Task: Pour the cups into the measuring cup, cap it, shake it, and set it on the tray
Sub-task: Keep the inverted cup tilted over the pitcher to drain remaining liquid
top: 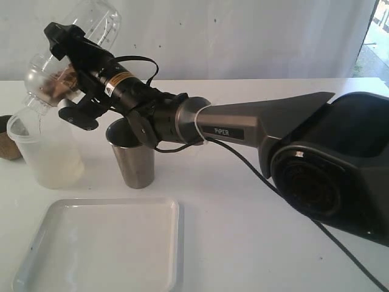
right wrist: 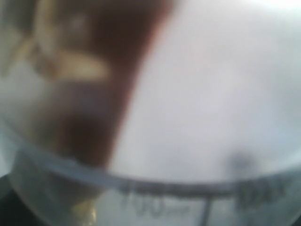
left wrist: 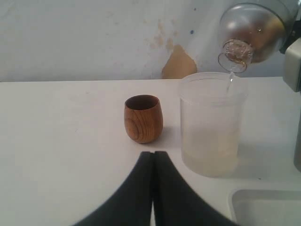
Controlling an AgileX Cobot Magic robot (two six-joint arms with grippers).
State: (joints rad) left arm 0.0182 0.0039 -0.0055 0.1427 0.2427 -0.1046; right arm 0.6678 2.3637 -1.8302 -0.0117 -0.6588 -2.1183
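Note:
My right gripper (top: pixel 70 73) holds the measuring cup (top: pixel 97 21), a clear cylinder held tilted high at the left with its dome cap (left wrist: pixel 249 33) pointing down. A thin stream runs from the cap into a frosted plastic cup (left wrist: pixel 211 127) below it. The right wrist view is filled by the blurred clear wall and its dark printed scale (right wrist: pixel 188 200). The steel tumbler (top: pixel 134 158) stands upright under the right arm. The wooden cup (left wrist: pixel 143 118) stands upright just ahead of my left gripper (left wrist: pixel 154 154), which is shut and empty. The white tray (top: pixel 91 249) lies at the front left.
The frosted cup (top: pixel 45 152) holds pale liquid and stands between the wooden cup (top: pixel 7 146) and the steel tumbler. The right arm's dark body (top: pixel 316 158) spans the right half of the white table. A tray corner (left wrist: pixel 268 207) lies close to the left gripper.

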